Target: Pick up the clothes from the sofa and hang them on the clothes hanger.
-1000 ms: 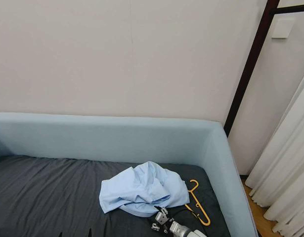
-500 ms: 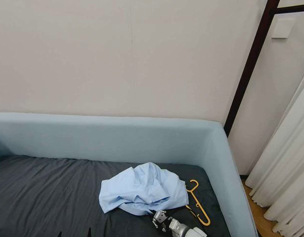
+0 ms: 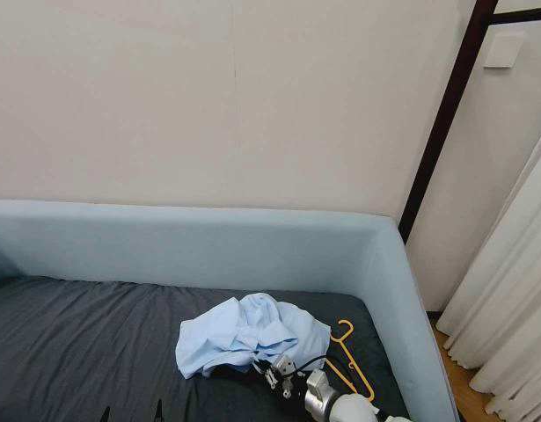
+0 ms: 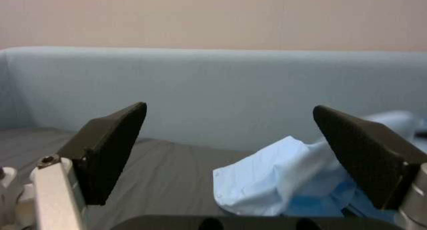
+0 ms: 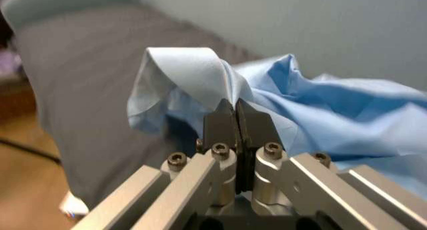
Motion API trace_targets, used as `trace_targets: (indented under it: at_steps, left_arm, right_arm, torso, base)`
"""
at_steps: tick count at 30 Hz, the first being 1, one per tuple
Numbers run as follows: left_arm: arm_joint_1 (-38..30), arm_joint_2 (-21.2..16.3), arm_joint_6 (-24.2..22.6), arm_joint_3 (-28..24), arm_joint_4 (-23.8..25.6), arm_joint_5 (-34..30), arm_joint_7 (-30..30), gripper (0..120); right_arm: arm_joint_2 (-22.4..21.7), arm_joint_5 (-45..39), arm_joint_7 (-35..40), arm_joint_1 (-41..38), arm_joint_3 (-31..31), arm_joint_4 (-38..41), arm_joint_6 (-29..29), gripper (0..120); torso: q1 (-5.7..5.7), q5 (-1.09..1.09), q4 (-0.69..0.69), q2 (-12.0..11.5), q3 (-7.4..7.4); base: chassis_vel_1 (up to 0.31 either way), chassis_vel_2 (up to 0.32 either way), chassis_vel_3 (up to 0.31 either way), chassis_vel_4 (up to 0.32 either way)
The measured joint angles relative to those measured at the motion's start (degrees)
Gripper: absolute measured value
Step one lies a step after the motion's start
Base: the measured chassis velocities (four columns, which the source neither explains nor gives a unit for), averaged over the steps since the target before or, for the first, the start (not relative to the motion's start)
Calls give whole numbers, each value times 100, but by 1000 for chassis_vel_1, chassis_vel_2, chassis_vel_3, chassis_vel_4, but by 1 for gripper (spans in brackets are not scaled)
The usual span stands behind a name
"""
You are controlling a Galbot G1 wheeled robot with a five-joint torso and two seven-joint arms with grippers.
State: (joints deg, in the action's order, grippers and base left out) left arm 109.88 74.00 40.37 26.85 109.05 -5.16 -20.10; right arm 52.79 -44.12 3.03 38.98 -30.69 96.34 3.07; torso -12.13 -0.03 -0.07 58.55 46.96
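Observation:
A crumpled light-blue shirt (image 3: pixel 248 338) lies on the dark grey sofa seat (image 3: pixel 85 352), beside an orange clothes hanger (image 3: pixel 349 359) at its right. My right gripper (image 3: pixel 272 374) is at the shirt's near edge. In the right wrist view its fingers (image 5: pixel 220 122) are pressed together on a fold of the shirt (image 5: pixel 193 79), which rises from the seat. My left gripper (image 4: pixel 243 140) hangs open high over the seat, left of the shirt (image 4: pixel 287 177), with nothing between its fingers.
The sofa's pale blue back (image 3: pixel 191 246) runs behind the seat, and its right arm (image 3: pixel 406 299) borders the hanger. White curtains (image 3: pixel 516 290) and a dark door frame (image 3: pixel 442 114) stand at the right. A beige wall fills the back.
My right gripper has moved up, lifting the shirt's near edge. The shirt's near edge has bunched and shifted a little with it.

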Motion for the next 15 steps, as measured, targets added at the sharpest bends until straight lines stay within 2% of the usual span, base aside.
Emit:
trace_targets:
  at_steps: [1, 5, 6, 9, 15]
  left_arm:
    - [0, 0, 0, 0, 0, 0, 0, 99]
    - [-9, 1, 0, -1, 62, 3, 0, 98]
    - [-9, 1, 0, -1, 62, 3, 0, 98]
    - [0, 2, 0, 8, 146, 6, 2, 98]
    - [62, 4, -1, 46, 255, 8, 2, 99]
  right_arm:
    - [0, 0, 0, 0, 0, 0, 0, 0]
    - [-338, -1062, 529, -317, 347, 1085, 635, 0]
    - [-338, -1062, 529, -317, 347, 1085, 635, 0]
    - [-598, -1868, 883, -512, 764, 1805, 1138, 0]
    - [-1085, -2987, 808, -844, 1463, 2596, 1828, 0]
  torso:
    - [0, 0, 0, 0, 0]
    - [0, 0, 1, 0, 0]
    - [0, 0, 1, 0, 0]
    - [0, 0, 1, 0, 0]
    - [0, 1, 0, 0, 0]
  base:
    - [0, 0, 0, 0]
    - [0, 0, 0, 0]
    - [0, 0, 0, 0]
    - [0, 0, 0, 0]
    - [0, 0, 0, 0]
